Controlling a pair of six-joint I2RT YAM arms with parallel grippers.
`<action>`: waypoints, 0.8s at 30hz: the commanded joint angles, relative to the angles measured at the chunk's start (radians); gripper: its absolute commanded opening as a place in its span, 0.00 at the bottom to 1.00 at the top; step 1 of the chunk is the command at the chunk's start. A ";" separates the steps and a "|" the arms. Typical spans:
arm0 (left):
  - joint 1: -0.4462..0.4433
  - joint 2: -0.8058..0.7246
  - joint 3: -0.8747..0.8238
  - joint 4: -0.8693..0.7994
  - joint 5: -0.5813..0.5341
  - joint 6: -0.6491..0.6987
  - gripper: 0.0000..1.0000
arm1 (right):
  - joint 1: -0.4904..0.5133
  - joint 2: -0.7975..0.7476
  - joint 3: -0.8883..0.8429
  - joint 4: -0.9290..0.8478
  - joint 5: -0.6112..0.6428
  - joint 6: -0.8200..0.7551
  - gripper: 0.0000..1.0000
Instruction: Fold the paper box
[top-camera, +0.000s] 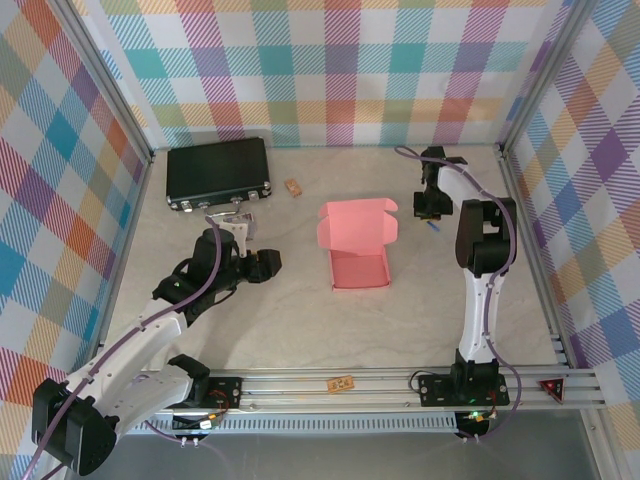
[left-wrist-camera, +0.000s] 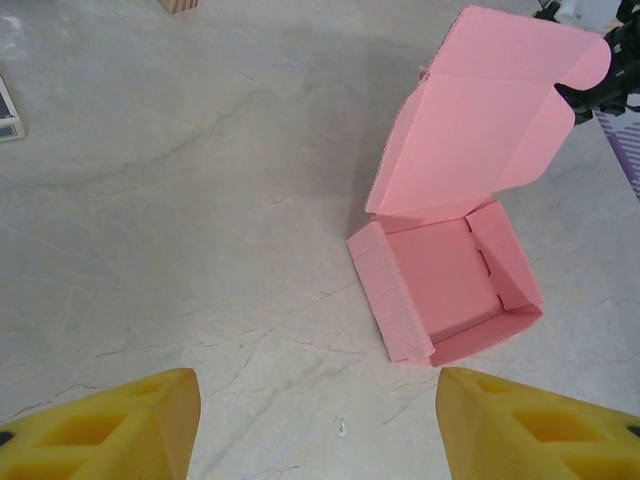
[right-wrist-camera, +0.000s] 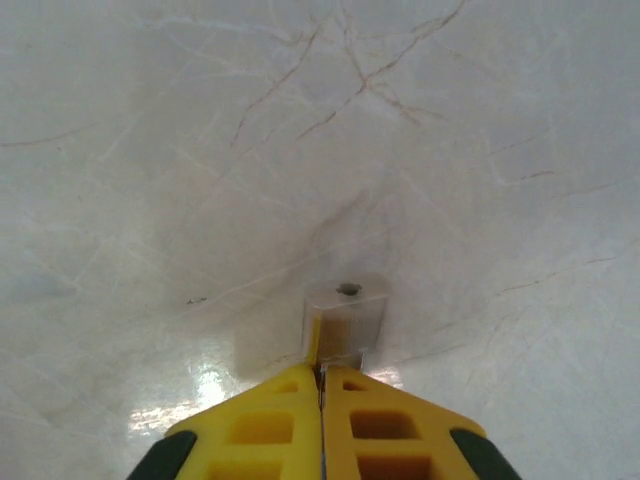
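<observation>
The salmon-pink paper box (top-camera: 358, 250) sits mid-table as a shallow tray, its lid flap raised and leaning toward the back. In the left wrist view the paper box (left-wrist-camera: 450, 270) lies up and to the right, with its inside bare. My left gripper (top-camera: 240, 270) hovers to the left of it. Its yellow fingers stand open (left-wrist-camera: 318, 420) over bare table. My right gripper (top-camera: 430, 215) is low over the table, right of the lid. Its fingers are shut (right-wrist-camera: 322, 375), and a small clear piece (right-wrist-camera: 345, 315) sits right at their tips.
A black hard case (top-camera: 218, 170) lies at the back left. A tiny tan block (top-camera: 293, 187) rests beside it. Plaid walls close the left, back and right sides. A metal rail (top-camera: 400, 385) runs along the near edge.
</observation>
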 joint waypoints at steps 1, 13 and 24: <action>0.002 0.007 -0.010 0.034 0.019 -0.001 0.63 | 0.006 -0.022 0.002 -0.027 0.014 0.012 0.03; 0.002 0.010 -0.007 0.047 0.039 -0.012 0.63 | 0.004 -0.233 -0.135 0.002 0.025 0.009 0.00; 0.002 -0.016 -0.022 0.051 0.040 -0.024 0.62 | 0.011 -0.558 -0.355 0.047 -0.205 -0.006 0.00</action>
